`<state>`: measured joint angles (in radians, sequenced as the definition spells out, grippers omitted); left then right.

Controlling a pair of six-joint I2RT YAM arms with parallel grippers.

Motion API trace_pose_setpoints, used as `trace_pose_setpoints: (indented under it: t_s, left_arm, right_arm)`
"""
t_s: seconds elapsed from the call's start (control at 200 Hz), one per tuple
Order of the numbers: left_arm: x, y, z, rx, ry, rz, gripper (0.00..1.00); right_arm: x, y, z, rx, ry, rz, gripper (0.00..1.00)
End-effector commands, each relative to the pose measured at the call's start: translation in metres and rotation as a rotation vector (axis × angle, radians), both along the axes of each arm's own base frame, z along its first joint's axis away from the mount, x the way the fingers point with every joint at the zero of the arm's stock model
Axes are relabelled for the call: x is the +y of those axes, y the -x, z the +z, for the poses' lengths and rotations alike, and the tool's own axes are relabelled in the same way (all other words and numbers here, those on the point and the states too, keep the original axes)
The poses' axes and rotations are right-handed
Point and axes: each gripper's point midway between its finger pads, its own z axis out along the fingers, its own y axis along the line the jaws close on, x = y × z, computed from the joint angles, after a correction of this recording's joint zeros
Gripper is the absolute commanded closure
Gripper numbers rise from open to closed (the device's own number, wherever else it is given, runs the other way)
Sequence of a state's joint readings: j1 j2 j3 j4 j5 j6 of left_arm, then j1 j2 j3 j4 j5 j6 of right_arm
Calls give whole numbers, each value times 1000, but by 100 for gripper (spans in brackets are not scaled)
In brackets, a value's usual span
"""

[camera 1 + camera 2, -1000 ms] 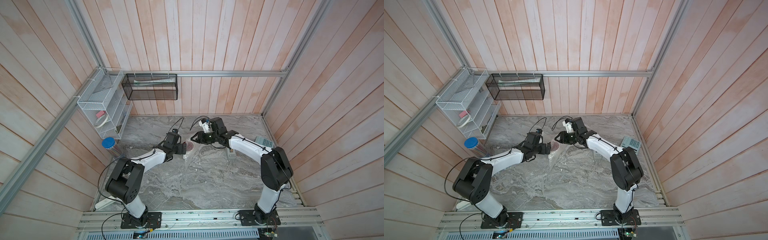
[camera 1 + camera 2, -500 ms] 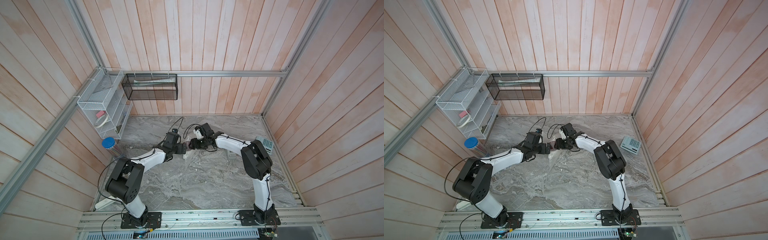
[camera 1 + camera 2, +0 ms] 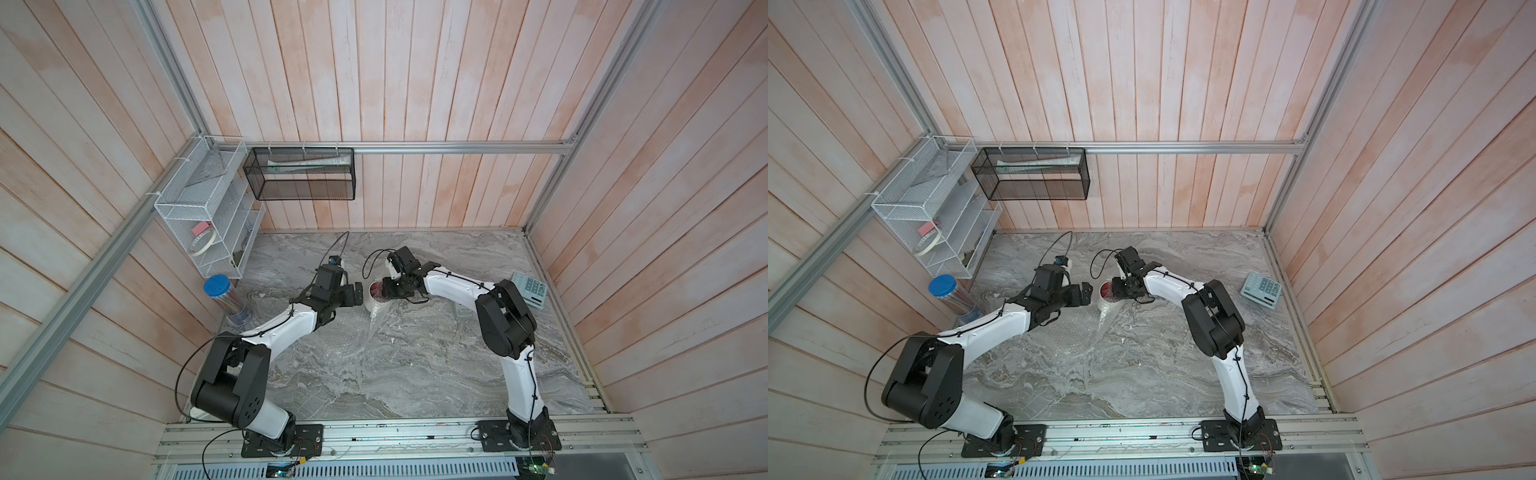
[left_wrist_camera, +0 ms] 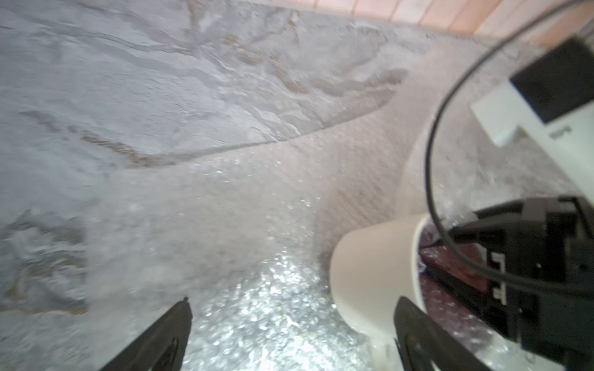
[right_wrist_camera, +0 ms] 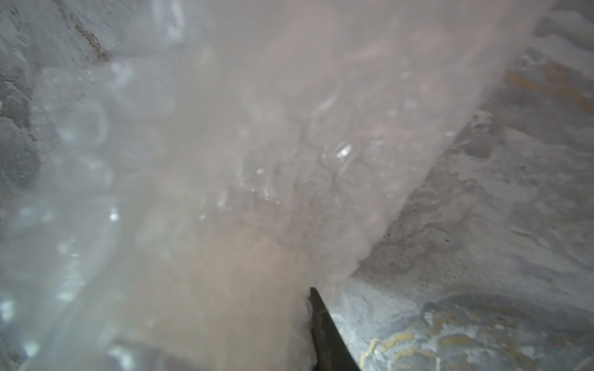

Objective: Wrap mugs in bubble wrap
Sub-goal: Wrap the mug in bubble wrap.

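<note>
Left of frame: white wire rack [image 3: 199, 232], blue-lidded jar [image 3: 224, 297]. Centre: left gripper [image 3: 356, 292] spread wide, holding nothing, just beside mug [image 3: 372, 298] (one only). Right gripper [image 3: 385, 288] at mug's red mouth; grip unreadable, one finger [image 5: 324, 331] visible, rest veiled by bubble wrap [image 3: 353, 345], one sheet under mug. Right: calculator [image 3: 530, 289].

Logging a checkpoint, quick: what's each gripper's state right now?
Left gripper: open, holding nothing, beside the mug.
Right gripper: at the mug's mouth, bubble wrap hides its jaws; cannot tell.
</note>
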<state>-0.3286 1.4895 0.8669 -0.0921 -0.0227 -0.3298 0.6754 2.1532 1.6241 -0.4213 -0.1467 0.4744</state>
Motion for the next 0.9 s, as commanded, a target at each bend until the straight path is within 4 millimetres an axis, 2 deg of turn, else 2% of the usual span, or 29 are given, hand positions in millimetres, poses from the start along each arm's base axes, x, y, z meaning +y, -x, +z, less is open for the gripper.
trace_pose_setpoints:
  t_s: [0.0,0.105,0.185,0.24,0.52,0.775,0.895]
  left_arm:
    - [37,4,-10,55,5,124,0]
    - [62,4,-29,125,-4,204,0]
    - [68,2,-40,147,33,223,0]
    - [69,-1,-41,135,44,226,0]
    - [61,-24,-41,109,54,188,0]
    - [46,-35,-55,146,100,142,5]
    - [37,-35,-63,169,117,118,9]
  right_arm:
    - [-21,13,-14,43,119,5,75]
    - [-22,19,-12,52,145,19,76]
    - [-23,23,-9,54,160,27,76]
    - [-25,27,-7,57,178,36,77]
    - [-38,47,6,43,278,72,85]
    - [-56,70,16,55,318,85,86]
    - [-56,73,22,43,323,89,85]
